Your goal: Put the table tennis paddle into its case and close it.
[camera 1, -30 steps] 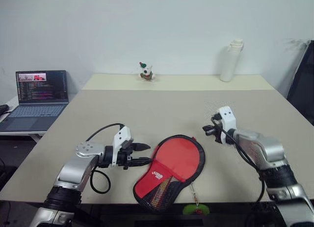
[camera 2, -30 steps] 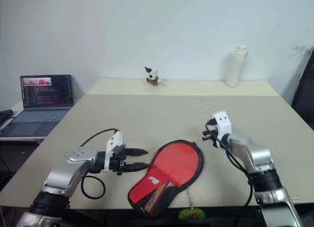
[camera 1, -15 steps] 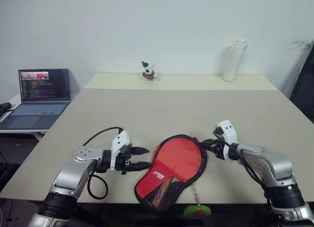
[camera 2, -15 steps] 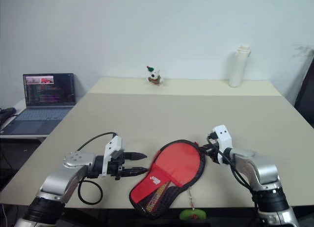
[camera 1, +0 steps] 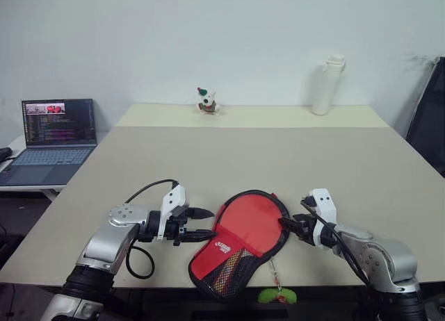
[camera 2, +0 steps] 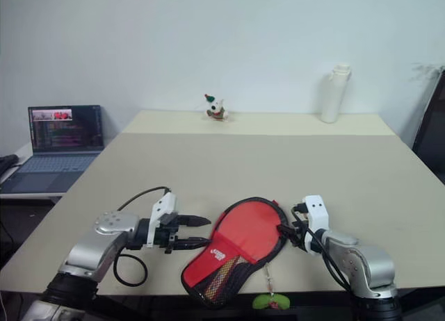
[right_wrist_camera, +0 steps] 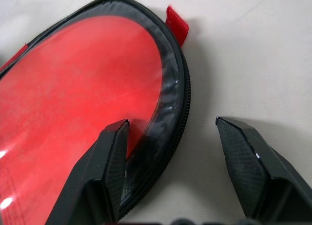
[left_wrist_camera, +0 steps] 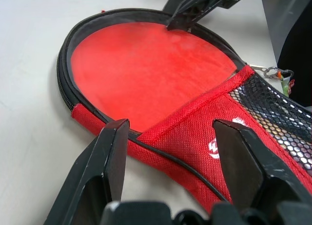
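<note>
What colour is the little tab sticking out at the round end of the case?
Red; the tab on the case shows best in the right wrist view.

One paddle (camera 1: 252,222), one case (camera 1: 224,264), one laptop (camera 1: 50,142), one bottle (camera 1: 327,85), one figurine (camera 1: 206,101).

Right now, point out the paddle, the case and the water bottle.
paddle (camera 1: 254,220), left eye view, middle of its red face.
case (camera 1: 221,260), left eye view, red fabric panel with the white logo.
water bottle (camera 1: 327,88), left eye view, its white body.
</note>
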You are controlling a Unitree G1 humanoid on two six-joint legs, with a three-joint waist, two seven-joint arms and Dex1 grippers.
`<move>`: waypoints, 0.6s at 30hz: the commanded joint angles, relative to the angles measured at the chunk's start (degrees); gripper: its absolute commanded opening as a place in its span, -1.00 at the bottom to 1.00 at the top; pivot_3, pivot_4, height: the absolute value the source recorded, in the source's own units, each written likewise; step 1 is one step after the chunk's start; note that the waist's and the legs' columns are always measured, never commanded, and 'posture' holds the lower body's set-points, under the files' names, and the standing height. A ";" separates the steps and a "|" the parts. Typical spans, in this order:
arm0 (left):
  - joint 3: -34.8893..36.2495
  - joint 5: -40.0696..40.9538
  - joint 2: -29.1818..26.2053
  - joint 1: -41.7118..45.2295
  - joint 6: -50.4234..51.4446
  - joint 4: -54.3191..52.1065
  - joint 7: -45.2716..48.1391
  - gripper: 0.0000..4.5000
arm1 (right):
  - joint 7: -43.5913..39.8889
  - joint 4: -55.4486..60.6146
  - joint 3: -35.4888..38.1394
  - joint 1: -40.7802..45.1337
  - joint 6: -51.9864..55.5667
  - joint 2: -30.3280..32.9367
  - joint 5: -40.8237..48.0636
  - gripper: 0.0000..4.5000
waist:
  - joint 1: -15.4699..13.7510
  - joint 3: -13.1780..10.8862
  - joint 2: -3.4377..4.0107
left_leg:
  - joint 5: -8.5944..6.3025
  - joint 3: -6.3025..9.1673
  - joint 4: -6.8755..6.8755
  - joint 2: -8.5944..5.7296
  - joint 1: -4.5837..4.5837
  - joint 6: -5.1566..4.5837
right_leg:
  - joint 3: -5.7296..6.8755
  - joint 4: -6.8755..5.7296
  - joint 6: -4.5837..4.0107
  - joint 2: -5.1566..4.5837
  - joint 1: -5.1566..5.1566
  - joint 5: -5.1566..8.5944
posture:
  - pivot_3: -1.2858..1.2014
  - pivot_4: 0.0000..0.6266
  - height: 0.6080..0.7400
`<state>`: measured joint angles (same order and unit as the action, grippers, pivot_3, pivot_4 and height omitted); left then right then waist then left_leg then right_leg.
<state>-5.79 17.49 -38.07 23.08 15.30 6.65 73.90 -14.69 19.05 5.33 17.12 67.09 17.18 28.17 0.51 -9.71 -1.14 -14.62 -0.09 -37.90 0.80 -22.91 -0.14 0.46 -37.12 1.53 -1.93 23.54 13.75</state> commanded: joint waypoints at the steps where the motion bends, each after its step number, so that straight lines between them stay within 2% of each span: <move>1: 0.24 0.18 -0.28 1.51 -1.95 -0.48 0.85 0.32 | 0.33 -1.21 -1.08 0.42 -0.14 -0.89 -0.40 0.27 | 0.01 0.00 -0.01 | 0.00 0.00 -0.02 0.00 0.01 0.00 | 0.00 -0.01 0.00 0.00 -0.01 0.00 | 0.03 -0.52 1.00; 3: 0.32 0.22 -0.24 1.71 -2.61 -0.55 1.05 0.32 | 0.37 -1.63 -1.32 1.01 -0.24 -1.34 -0.42 0.07 | 0.02 0.00 -0.01 | 0.01 0.01 -0.04 0.01 0.04 0.00 | 0.00 -0.05 0.01 0.00 -0.01 -0.01 | 0.03 -0.52 1.00; 8: 0.50 0.98 -0.48 1.20 -2.83 -2.55 1.38 0.32 | -0.41 -2.98 -1.51 2.81 -0.20 -0.95 -0.56 -0.64 | 0.14 0.01 -0.01 | 0.01 0.02 -0.03 0.11 0.06 0.00 | -0.01 -0.05 -0.03 0.16 -0.02 -0.02 | 0.03 -0.52 1.00; 11: 0.72 1.39 -0.74 0.75 -2.58 -3.64 1.42 0.32 | -1.10 -3.87 -1.62 4.17 -0.73 -0.13 -0.85 -0.98 | 0.35 0.01 -0.01 | 0.01 0.01 -0.03 0.17 0.06 0.00 | -0.02 -0.04 -0.06 0.22 -0.02 -0.04 | 0.03 -0.52 1.00; 18: 0.98 1.69 -1.16 -0.09 -1.87 -5.07 1.08 0.32 | -4.87 -9.77 -2.89 10.74 -3.89 4.55 -2.46 -0.98 | 0.98 -0.01 0.01 | 0.03 0.00 -0.07 0.22 0.08 -0.02 | -0.03 -0.06 -0.14 0.27 -0.02 -0.11 | 0.03 -0.52 1.00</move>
<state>-5.83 17.94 -38.54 22.79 13.43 4.15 74.83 -19.11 9.85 1.63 25.44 65.57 20.24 27.59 1.50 -9.72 -1.13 -14.59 -0.09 -37.97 1.02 -22.84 -0.16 0.43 -37.17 1.39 -1.66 23.53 13.64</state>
